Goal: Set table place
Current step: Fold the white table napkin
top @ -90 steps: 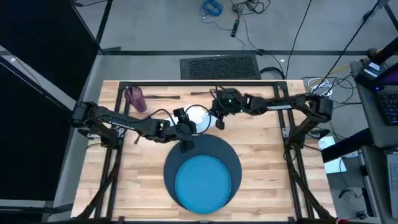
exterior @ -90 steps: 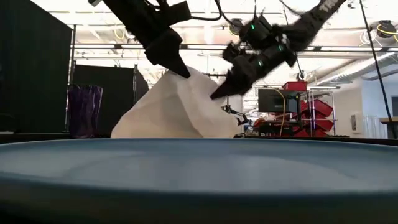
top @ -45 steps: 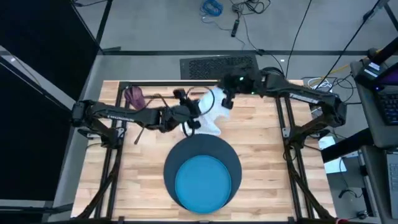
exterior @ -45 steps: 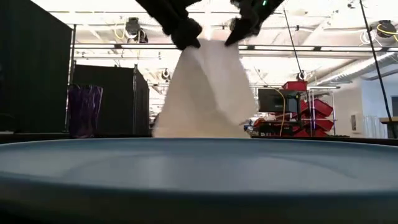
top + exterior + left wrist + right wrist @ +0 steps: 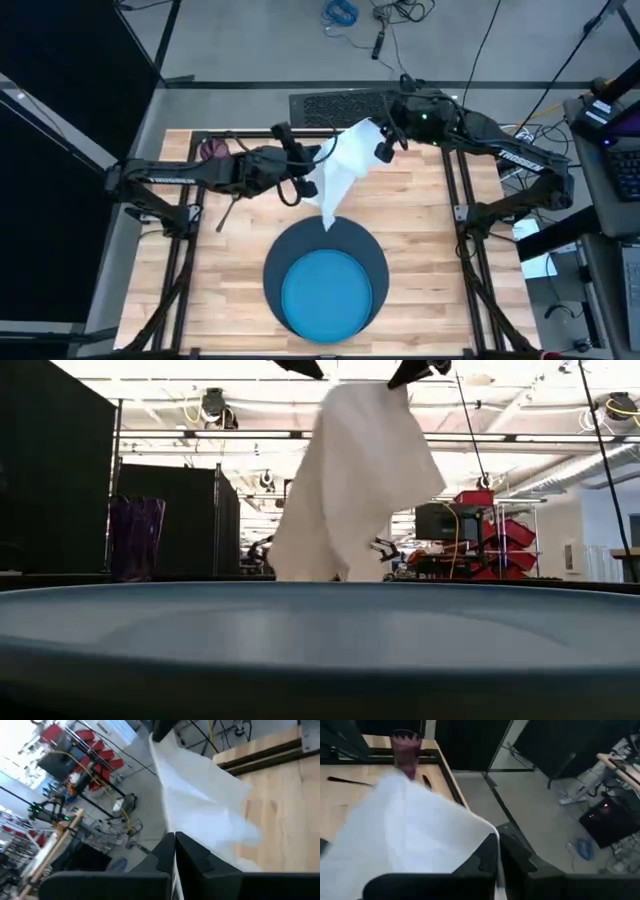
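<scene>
A white napkin (image 5: 340, 170) hangs spread between my two grippers above the table's far middle. My left gripper (image 5: 306, 170) is shut on one upper corner and my right gripper (image 5: 382, 142) on the other. In the low view the napkin (image 5: 350, 480) hangs down from both grippers; its lower end is hidden behind the plate's rim. The bright blue plate (image 5: 325, 290) lies on the dark blue round mat (image 5: 375, 255) near the front edge. A purple cup (image 5: 210, 150) stands upright at the far left, with dark cutlery (image 5: 340, 781) beside it. My left gripper pinches the napkin's upper corner (image 5: 172, 827) between its two shut fingers. The cloth runs from there toward the other gripper and hangs below, lifted off the wood. My right gripper pinches the opposite upper corner (image 5: 487, 832) between its shut fingers. The napkin's top edge is stretched between the two holds, and the rest hangs slack beneath.
The wooden table (image 5: 430, 270) has a black metal frame (image 5: 455, 215) around it and bare wood on both sides of the mat. A long dark utensil (image 5: 222, 212) lies at the left. Beyond the far edge are a floor mat and cables.
Both grippers have risen and gone toward the table's far edge, drawing apart. The napkin, which was already held up in a bunch a second ago, now hangs lifted and spread out between them.
</scene>
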{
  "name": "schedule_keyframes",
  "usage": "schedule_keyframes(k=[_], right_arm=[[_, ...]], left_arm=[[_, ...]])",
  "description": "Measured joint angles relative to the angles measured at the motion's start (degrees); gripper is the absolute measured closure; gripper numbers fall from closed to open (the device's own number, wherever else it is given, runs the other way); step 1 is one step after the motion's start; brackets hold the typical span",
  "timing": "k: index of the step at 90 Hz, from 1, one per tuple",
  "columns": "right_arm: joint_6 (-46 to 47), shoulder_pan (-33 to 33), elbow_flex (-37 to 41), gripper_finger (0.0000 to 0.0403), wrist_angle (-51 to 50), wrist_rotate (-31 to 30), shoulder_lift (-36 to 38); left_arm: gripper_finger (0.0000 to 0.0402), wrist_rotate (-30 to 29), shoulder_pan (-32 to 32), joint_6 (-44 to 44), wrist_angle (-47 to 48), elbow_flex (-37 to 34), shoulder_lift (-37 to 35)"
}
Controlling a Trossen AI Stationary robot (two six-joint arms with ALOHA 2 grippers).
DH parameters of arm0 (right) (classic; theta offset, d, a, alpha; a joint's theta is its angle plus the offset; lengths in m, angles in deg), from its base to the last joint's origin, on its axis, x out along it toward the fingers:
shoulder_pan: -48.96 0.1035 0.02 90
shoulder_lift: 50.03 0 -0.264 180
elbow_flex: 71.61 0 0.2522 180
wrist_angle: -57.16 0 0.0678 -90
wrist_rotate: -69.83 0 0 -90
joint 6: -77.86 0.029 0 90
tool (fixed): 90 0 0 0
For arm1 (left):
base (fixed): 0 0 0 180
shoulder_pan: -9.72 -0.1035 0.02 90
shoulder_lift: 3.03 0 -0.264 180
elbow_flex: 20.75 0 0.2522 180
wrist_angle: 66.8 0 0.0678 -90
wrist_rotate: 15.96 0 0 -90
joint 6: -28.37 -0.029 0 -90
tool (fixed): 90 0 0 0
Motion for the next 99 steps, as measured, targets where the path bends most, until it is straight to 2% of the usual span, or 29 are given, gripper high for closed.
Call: schedule_keyframes(k=[16,23,45,62,75,99], right_arm=[[0.7,0.0,0.0,0.0403,0.0,-0.1,0.0],[1.2,0.0,0.0,0.0403,0.1,-0.1,0.0],[2.2,0.0,0.0,0.0403,0.2,0.0,0.0],[2.7,0.0,0.0,0.0403,-0.1,0.0,0.0],[3.3,0.0,0.0,0.0403,-1.6,0.0,0.0],[3.7,0.0,0.0,0.0403,-4.7,-0.1,0.0]], left_arm=[[0.0402,0.5,0.0,3.7,4.7,-0.1,0.2],[0.0402,2.6,0.0,7.0,5.0,-0.5,0.1],[0.0402,19.6,-0.1,21.1,7.1,-5.7,1.5],[0.0401,19.9,-0.2,24.8,7.9,-11.5,6.5],[0.0396,20.5,-0.1,27.3,8.6,-12.1,10.5],[0.0340,20.0,-0.3,31.5,7.9,-12.1,14.7]])
